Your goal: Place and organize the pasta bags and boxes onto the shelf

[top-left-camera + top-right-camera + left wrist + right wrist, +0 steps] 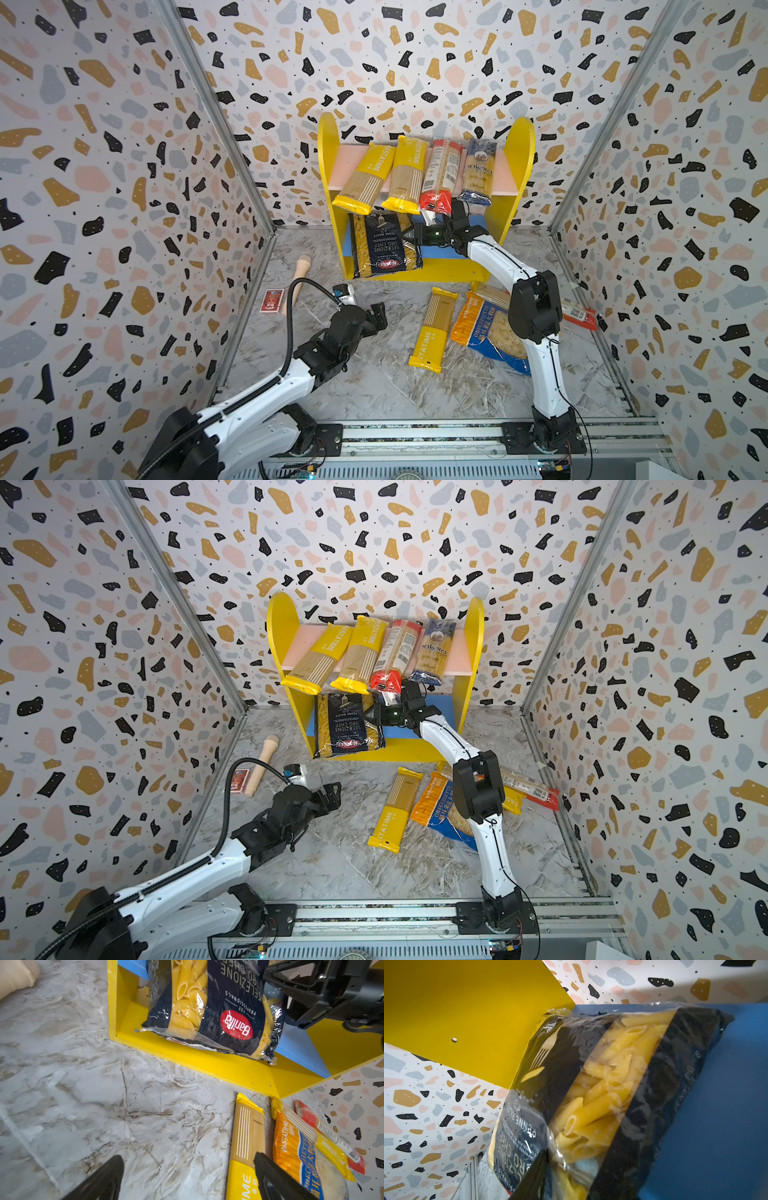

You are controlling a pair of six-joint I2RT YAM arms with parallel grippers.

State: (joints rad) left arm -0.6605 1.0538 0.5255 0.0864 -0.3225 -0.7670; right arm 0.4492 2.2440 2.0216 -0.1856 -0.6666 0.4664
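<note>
- The penne bag [384, 245] leans in the bottom of the shelf [329, 166], by a yellow side.
- It looks heavy, soft and slippery; grab a flat sealed end.
- Your right claw [409, 236] touches its edge; you cannot tell if it grips.
- Your left claw [188, 1159] is wide open and empty.

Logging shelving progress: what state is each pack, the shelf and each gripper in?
shelf, upright
penne bag, on lower board, end over front strip
upper-board packs, four, ends overhanging
floor packs, four, unshelved
left gripper, open, empty
right gripper, at penne bag; grip unclear
</note>
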